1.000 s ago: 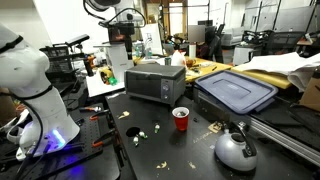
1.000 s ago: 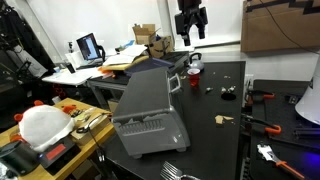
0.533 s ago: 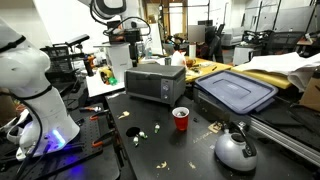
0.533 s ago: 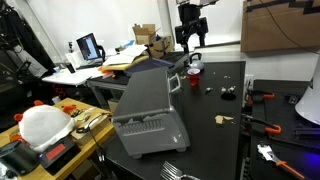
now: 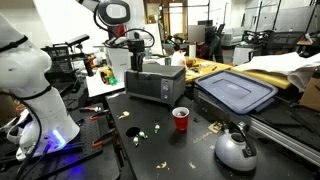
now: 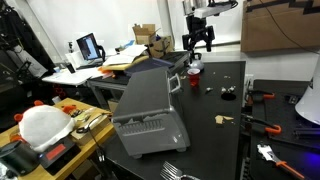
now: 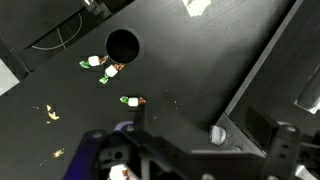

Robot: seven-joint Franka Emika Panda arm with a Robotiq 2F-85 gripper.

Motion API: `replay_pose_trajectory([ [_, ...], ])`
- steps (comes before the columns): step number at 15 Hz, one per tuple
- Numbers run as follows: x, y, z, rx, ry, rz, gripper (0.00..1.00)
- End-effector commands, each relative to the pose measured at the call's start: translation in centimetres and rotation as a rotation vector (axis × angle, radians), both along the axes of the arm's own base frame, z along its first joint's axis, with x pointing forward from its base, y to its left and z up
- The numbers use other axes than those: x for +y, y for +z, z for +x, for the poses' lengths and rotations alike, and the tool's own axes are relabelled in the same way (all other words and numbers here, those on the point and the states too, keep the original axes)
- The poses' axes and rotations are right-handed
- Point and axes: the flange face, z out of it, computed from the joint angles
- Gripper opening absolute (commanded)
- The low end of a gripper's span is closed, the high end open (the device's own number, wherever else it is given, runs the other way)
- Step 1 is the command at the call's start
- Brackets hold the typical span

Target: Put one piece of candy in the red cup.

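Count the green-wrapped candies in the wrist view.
3. One candy and a second candy sit just beside the round hole; a third candy lies apart, nearer the pincer. Pale scraps at left are unclear; the pincer may hide more.

No legible text or labels
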Motion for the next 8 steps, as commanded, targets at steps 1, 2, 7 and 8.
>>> replay_pose_trajectory([
  [1, -1.6, -2.1, 0.0, -0.005, -0.080, 0.017, 1.00],
  [2, -2.1, -2.9, 0.2, -0.006, -0.087, 0.024, 1.00],
  [7, -4.5, -7.4, 0.9, -0.009, -0.142, 0.034, 1.00],
  [8, -4.9, -8.2, 1.0, -0.006, -0.153, 0.038, 1.00],
])
